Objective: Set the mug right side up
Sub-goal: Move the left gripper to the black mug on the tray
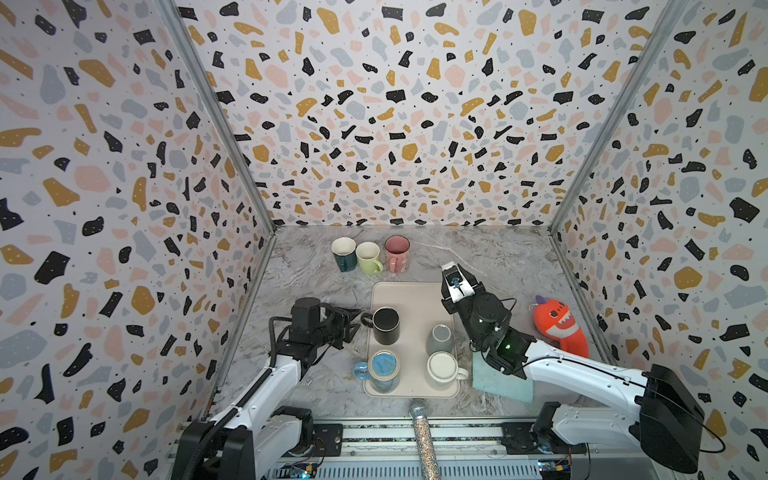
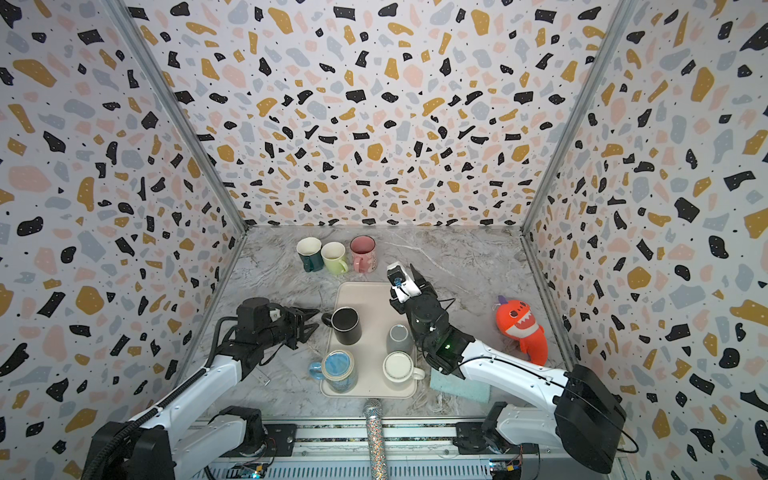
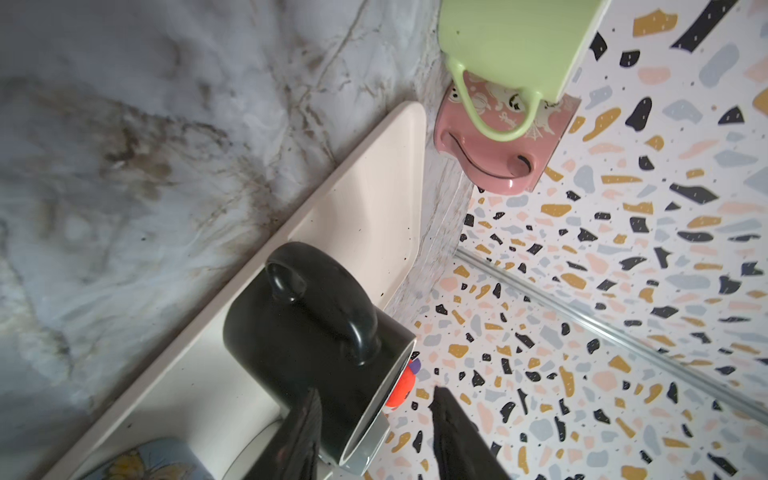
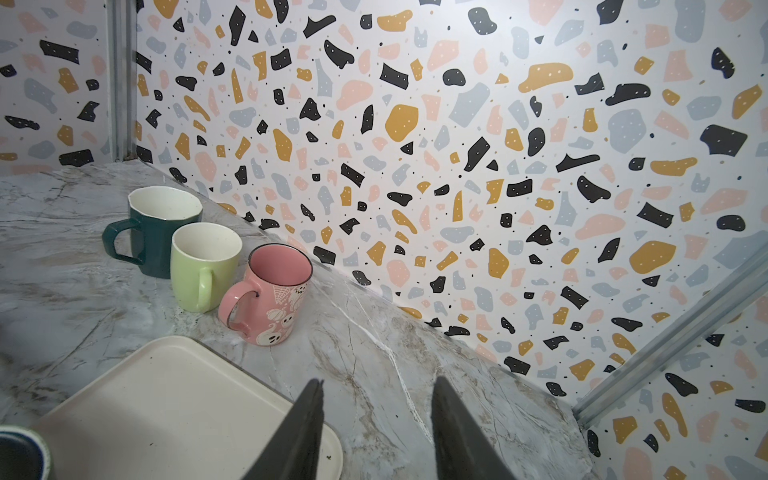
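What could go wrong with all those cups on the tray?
1. The left gripper sits open right beside the black mug, at its handle; a careless swing might tip that mug over on the tray.
2. The grey mug and white mug stand close together by the tray's edge; the open right gripper, reaching for one, may bump the other.

No legible txt, labels, brands or nos. anywhere; pink mug (image 4: 274, 299), ahead-left of right end effector (image 4: 376, 380), shows ghost/pumpkin/web pics only.
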Tool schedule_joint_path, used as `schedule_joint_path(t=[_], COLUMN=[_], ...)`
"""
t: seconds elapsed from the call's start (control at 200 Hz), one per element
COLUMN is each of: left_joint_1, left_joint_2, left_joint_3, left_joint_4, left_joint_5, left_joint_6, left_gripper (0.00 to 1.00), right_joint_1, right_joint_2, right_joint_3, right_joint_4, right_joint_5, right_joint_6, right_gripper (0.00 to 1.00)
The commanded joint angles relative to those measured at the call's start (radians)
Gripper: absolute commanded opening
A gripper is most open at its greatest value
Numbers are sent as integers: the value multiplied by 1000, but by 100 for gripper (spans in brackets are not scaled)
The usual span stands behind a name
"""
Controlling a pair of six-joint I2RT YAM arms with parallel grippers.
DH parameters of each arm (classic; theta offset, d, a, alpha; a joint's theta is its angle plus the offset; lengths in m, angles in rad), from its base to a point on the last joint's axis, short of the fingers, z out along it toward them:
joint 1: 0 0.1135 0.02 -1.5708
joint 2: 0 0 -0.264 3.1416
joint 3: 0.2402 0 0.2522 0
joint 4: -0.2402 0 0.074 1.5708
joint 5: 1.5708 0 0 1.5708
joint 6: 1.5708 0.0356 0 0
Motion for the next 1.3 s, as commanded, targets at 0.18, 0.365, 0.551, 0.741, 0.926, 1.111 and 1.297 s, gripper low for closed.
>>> schedule_joint_path(t=[0.18, 0.365, 0.551, 0.741, 0.926, 1.111, 1.297], left_joint_1=[5, 5, 5, 5, 4, 2, -10], left_joint_2=[94, 155, 182, 217, 236, 257, 282], left_joint_3=[17, -3, 6, 28, 33, 49, 61], left_joint_4=[73, 151, 205, 214, 214, 226, 239], left_joint_5=[6, 17, 7, 10, 5, 7, 5], left_joint_6=[-169, -236, -273, -269, -266, -264, -265], left_gripper=[43, 41, 41, 41, 41, 41, 41], right_joint_1=[7, 6, 7, 7, 7, 6, 5], right_joint_2=[-1, -3, 8, 22, 23, 26, 28], right_joint_3=[29, 24, 26, 30, 30, 30, 30], right_joint_4=[22, 23, 29, 29, 31, 31, 33], right_joint_5=[18, 27, 30, 34, 37, 39, 40], right_joint_6=[19, 19, 18, 16, 16, 15, 14], right_gripper=[44, 44, 45, 45, 45, 45, 45])
